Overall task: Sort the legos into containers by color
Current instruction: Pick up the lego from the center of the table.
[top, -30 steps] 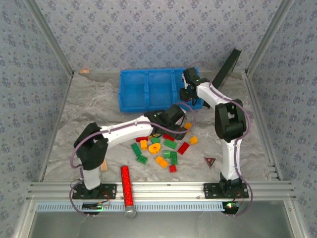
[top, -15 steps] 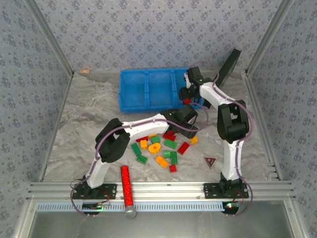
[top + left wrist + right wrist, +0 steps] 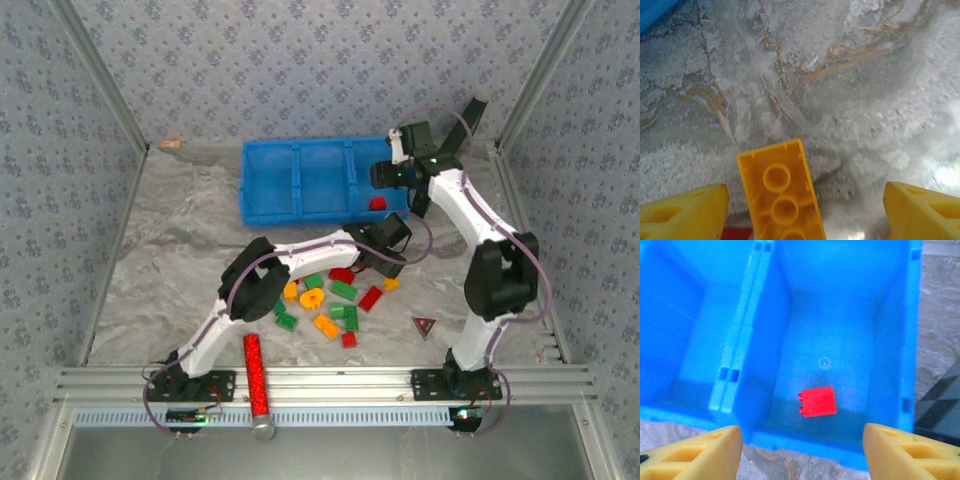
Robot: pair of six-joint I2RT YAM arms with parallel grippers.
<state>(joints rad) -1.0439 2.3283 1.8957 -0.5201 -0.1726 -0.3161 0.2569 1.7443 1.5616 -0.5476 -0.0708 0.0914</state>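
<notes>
My left gripper (image 3: 806,202) stood parted astride a yellow lego (image 3: 780,192), not touching; my right gripper (image 3: 802,435), parted, held nothing.

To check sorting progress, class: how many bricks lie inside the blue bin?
1: a red brick in the bin's right compartment, by its near wall; that wall could hide others.

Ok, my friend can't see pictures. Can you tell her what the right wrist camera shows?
A single red lego lies on the floor of the right-end compartment of the blue bin, seen from above. The right gripper hangs over the bin's near wall, its yellow fingers wide apart at the bottom corners with nothing between them.
</notes>
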